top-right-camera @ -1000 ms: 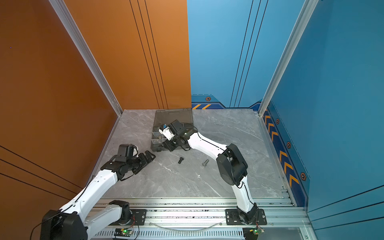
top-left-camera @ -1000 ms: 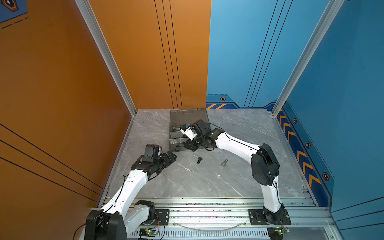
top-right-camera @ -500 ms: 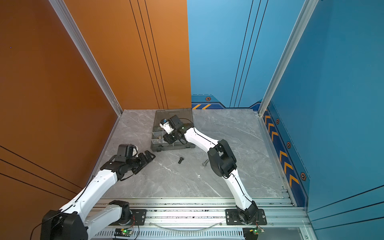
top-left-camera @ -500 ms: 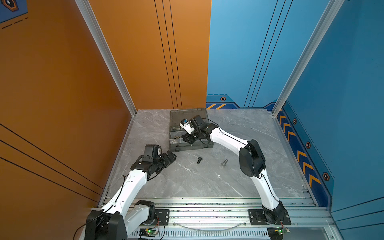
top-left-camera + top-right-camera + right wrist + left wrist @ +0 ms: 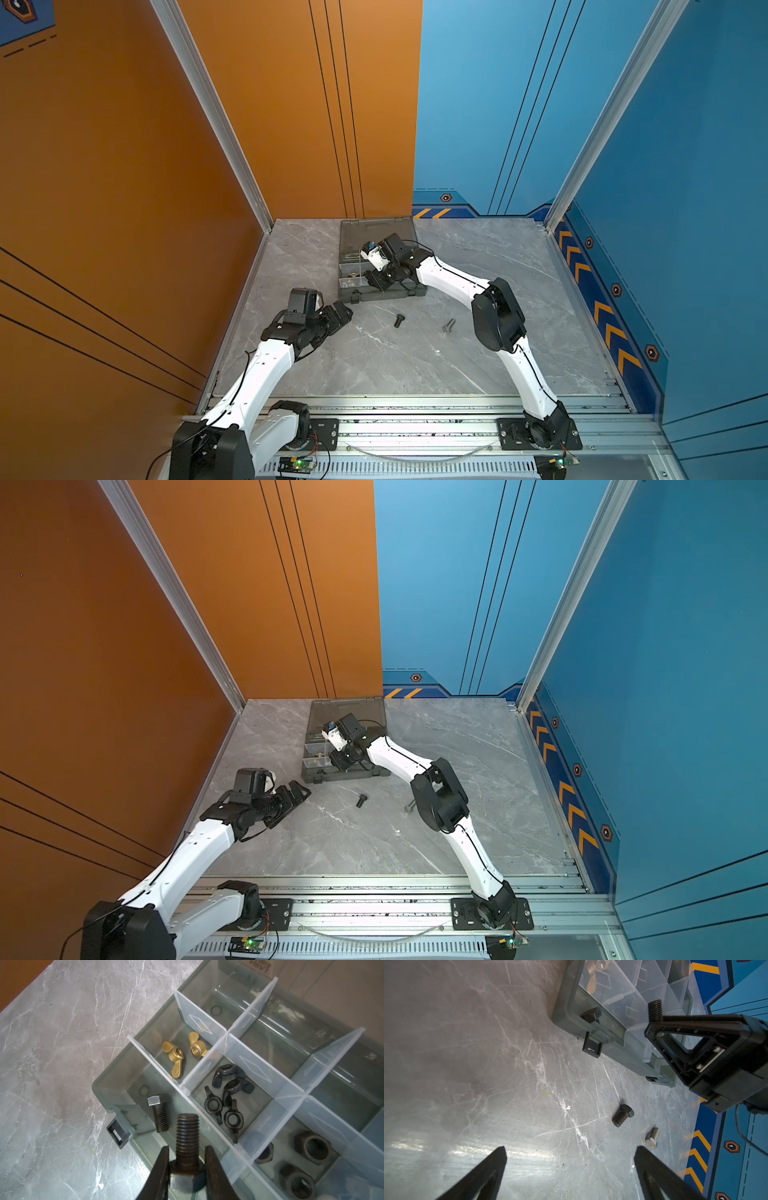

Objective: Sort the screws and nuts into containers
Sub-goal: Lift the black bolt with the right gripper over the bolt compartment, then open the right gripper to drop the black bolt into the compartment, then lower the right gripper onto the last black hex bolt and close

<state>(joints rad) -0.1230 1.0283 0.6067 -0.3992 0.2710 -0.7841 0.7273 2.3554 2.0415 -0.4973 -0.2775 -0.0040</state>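
I've got right jaws pinching a black bolt (image 5: 187,1136) over the corner compartment (image 5: 133,1076).
Left jaws spread over tabletop (image 5: 374,365); loose black bolt (image 5: 399,320), silver bolt (image 5: 449,325) lie on it.

bare tabletop (image 5: 374,365) around black bolt (image 5: 399,320), silver bolt (image 5: 449,325); organiser case (image 5: 382,293) blocks far side.

**Lighting:** bright, even, from overhead.
**Both top views:** sharp; wall lines splay toward the frame edges.
**Grey marble-patterned tabletop** (image 5: 488,1064): dim, brown-tinged patch near the dark grey plastic organiser case (image 5: 560,1016); white glare streak well away from it.
**Translucent plastic dividers** (image 5: 245,1059) inside the case: pale sheen along the edges.
**Short black threaded bolt** (image 5: 187,1132) over the case: thread sharp, head blurred.
**Shadows:** soft, short.
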